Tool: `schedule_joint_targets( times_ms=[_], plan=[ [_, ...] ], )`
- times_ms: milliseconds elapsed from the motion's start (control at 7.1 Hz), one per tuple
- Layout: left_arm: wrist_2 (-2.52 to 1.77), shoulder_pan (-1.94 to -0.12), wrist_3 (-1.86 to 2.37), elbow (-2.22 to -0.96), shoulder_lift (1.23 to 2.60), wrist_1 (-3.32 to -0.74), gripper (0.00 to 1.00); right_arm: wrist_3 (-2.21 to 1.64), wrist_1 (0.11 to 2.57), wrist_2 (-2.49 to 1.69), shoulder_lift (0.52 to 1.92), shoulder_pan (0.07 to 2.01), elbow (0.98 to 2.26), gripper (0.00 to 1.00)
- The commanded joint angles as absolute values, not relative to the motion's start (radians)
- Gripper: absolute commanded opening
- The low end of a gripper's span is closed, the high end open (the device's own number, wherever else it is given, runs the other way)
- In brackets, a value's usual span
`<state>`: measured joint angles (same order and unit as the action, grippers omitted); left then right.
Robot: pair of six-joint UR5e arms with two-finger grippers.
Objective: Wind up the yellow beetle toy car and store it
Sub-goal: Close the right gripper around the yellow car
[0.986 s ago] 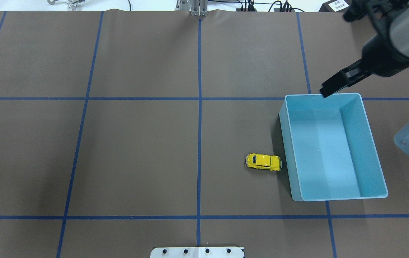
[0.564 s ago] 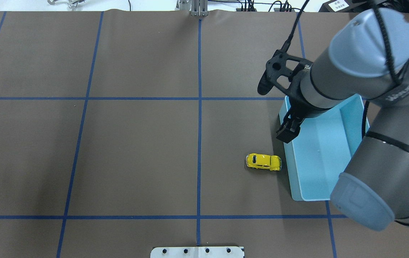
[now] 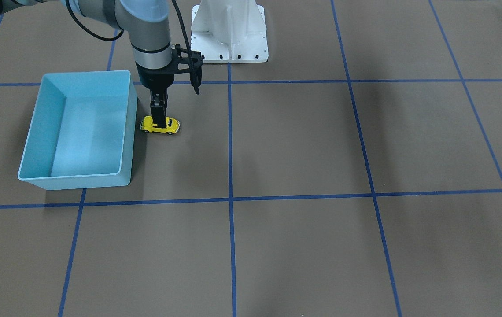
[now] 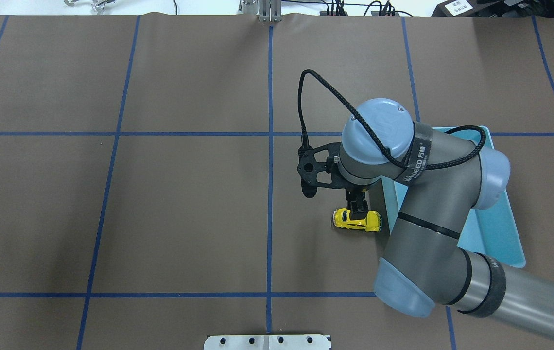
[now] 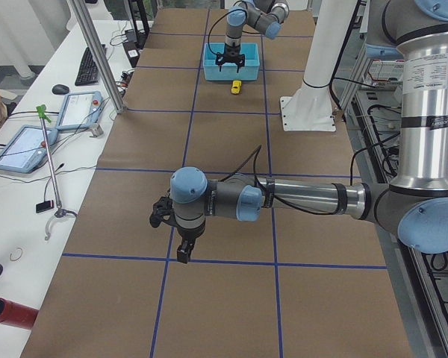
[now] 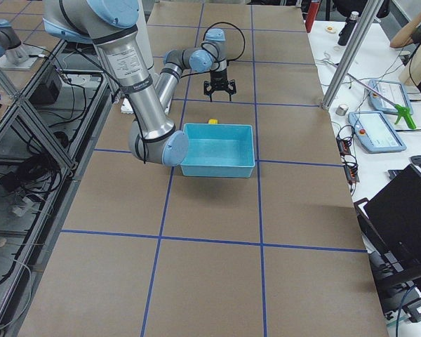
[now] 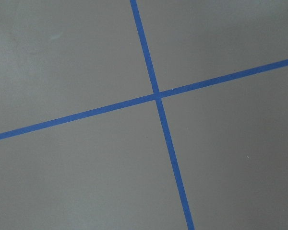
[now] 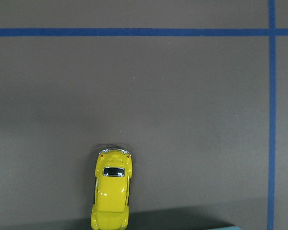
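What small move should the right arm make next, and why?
Probably lower the right tool straight down around the yellow beetle toy car: it hangs open above the car, which sits on the table beside the light blue bin, not yet gripped.

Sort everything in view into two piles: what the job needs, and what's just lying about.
Job things: yellow toy car; blue bin next to it; right claw, right at the car.

Lying about: keyboard, mouse and tablet, all on the white side bench.
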<state>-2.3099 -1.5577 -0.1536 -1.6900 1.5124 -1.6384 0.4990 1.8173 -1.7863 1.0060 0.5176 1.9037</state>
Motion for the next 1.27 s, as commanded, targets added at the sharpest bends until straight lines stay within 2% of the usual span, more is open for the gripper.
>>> schedule_joint_targets(
  times_ms=[0,705,1127],
  plan=[
    [-2.309,-1.557,-0.153,-1.689,1.516,-1.638,1.00,0.543,1.735,-1.773,1.006,0.480,1.841,1.00],
    [-2.307,-1.557,-0.153,-1.678,1.509,-1.638,1.00,0.324,1.709,-1.810,1.055,0.477,1.833,1.00],
    [-2.307,-1.557,-0.153,-1.677,1.508,-1.638,1.00,0.305,1.656,-1.829,1.130,0.479,1.848,1.00]
  ],
)
